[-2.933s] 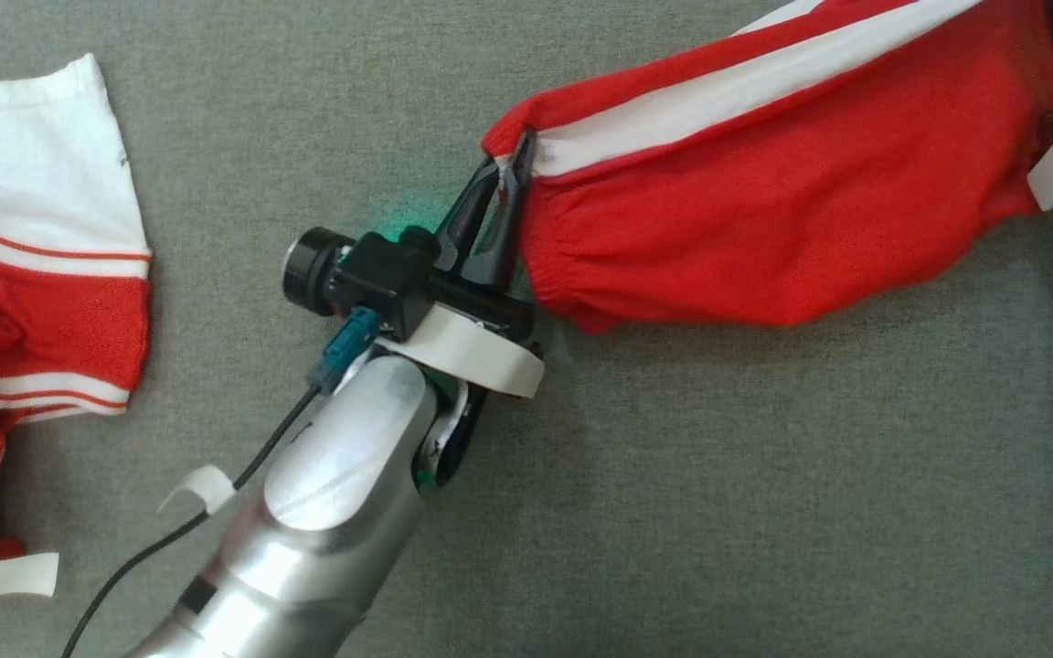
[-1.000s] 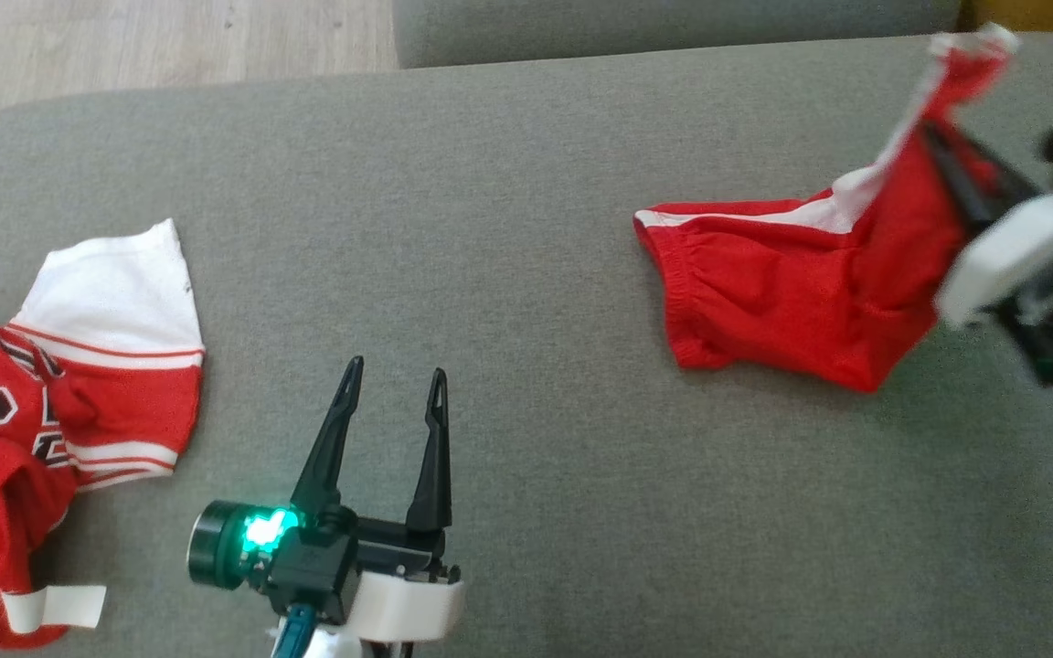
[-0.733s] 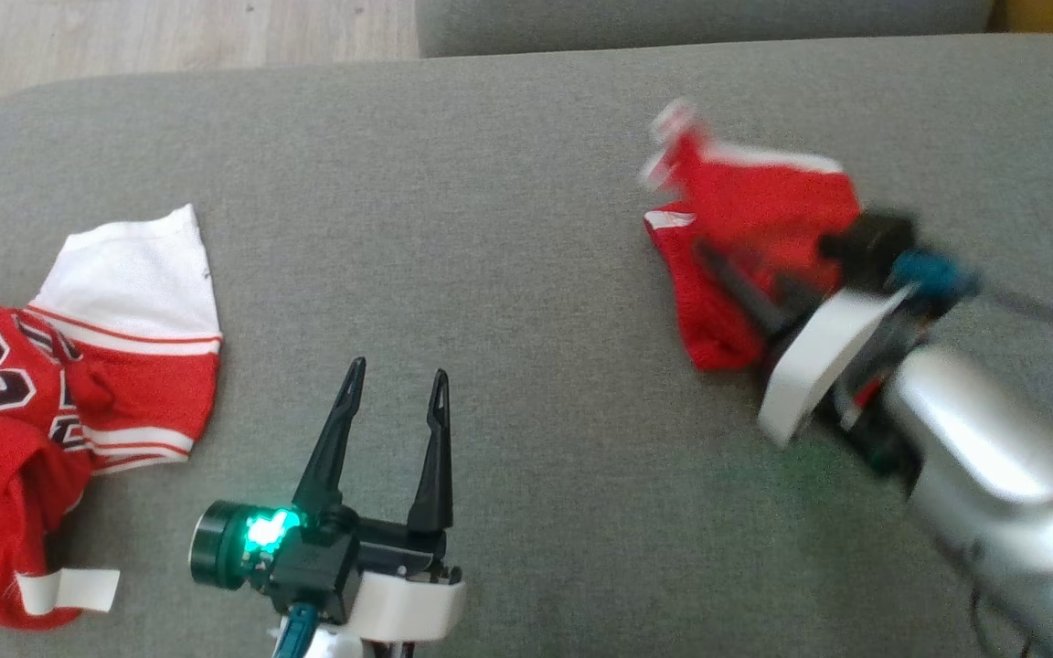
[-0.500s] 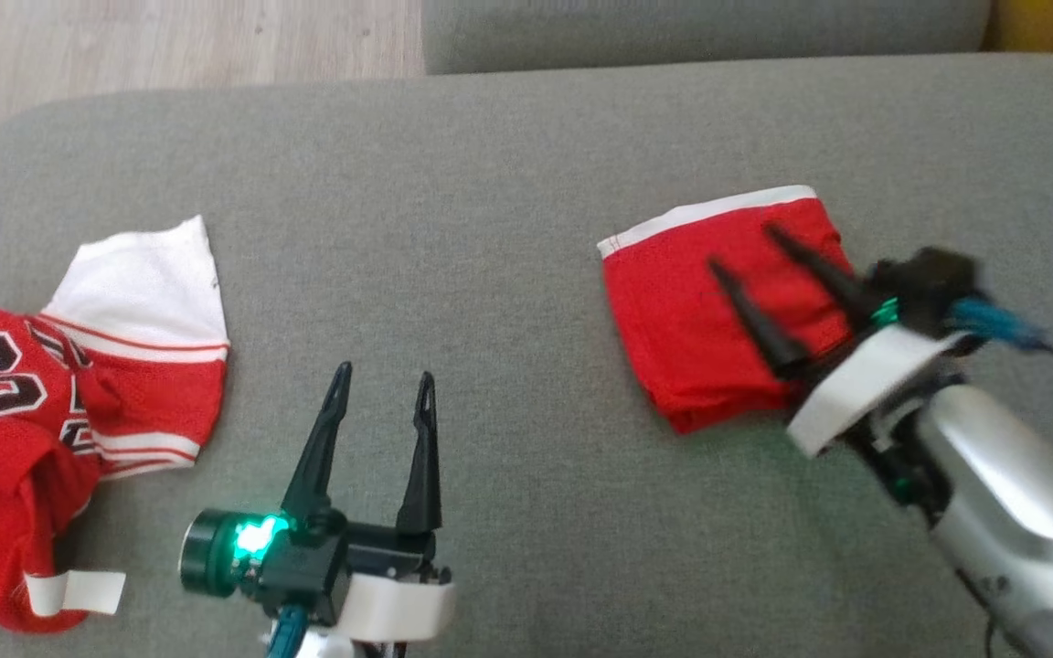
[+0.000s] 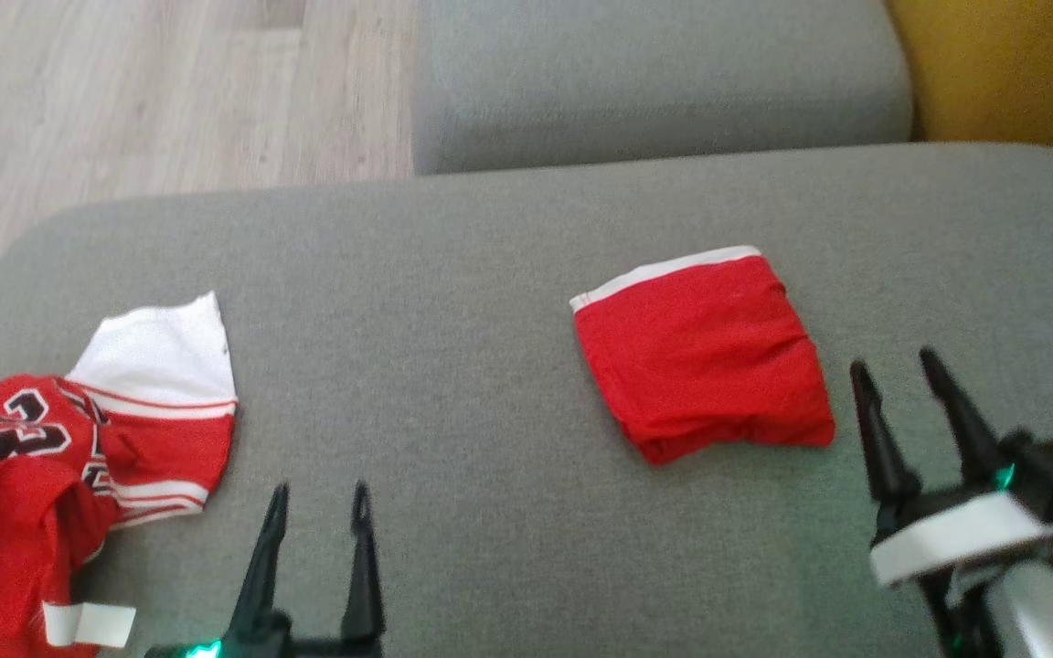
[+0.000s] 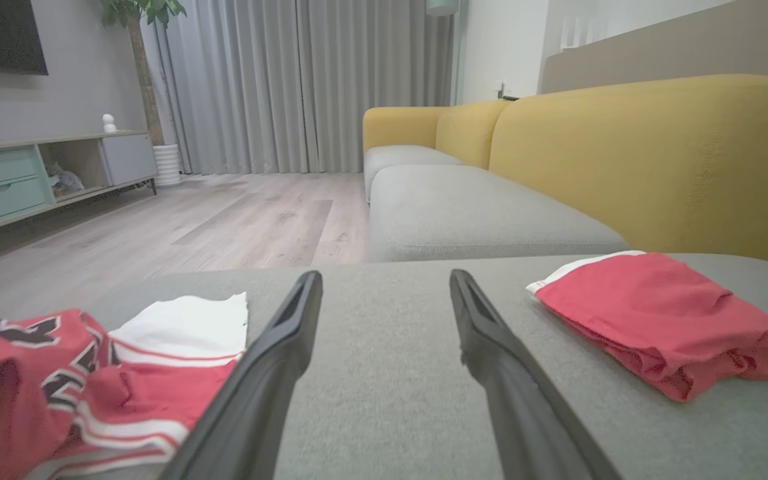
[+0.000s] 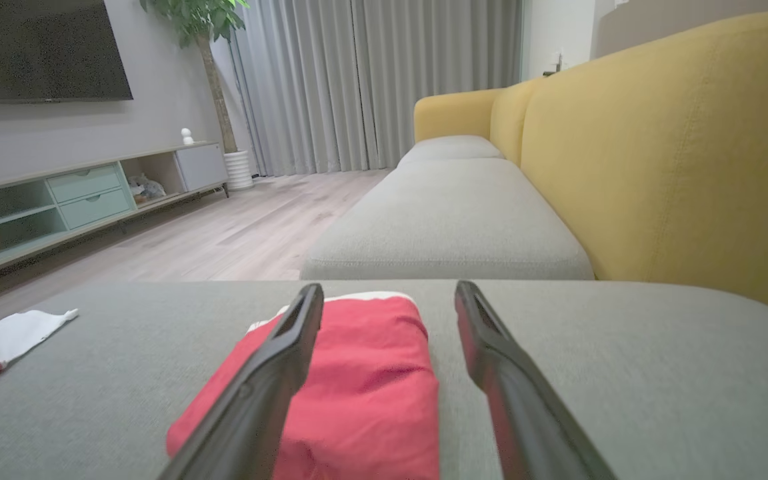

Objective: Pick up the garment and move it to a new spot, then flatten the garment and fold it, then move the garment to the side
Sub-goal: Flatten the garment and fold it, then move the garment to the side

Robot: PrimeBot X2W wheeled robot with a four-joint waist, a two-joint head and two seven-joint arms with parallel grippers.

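Observation:
The garment point(image 5: 705, 356) is a pair of red shorts with a white edge, lying folded into a compact square on the grey sofa cushion point(image 5: 490, 366). It also shows in the left wrist view as the garment point(image 6: 664, 320) at the right, and in the right wrist view as the garment point(image 7: 364, 380) just ahead of the fingers. My right gripper point(image 5: 892, 366) stands open just right of the fold, holding nothing. Near the bottom edge, my left gripper point(image 5: 318, 498) is open and holds nothing, well left of the shorts.
A crumpled red and white jersey point(image 5: 79, 448) with black numbers lies at the cushion's left end. Behind is a second grey cushion point(image 5: 654, 82), a yellow backrest point(image 5: 1011, 73) at the right, and wooden floor point(image 5: 152, 91) at the far left.
My right gripper swung the raised end of the shorts over, opened and let go, then drew back to the right. The shorts now lie folded. The head camera tilted up.

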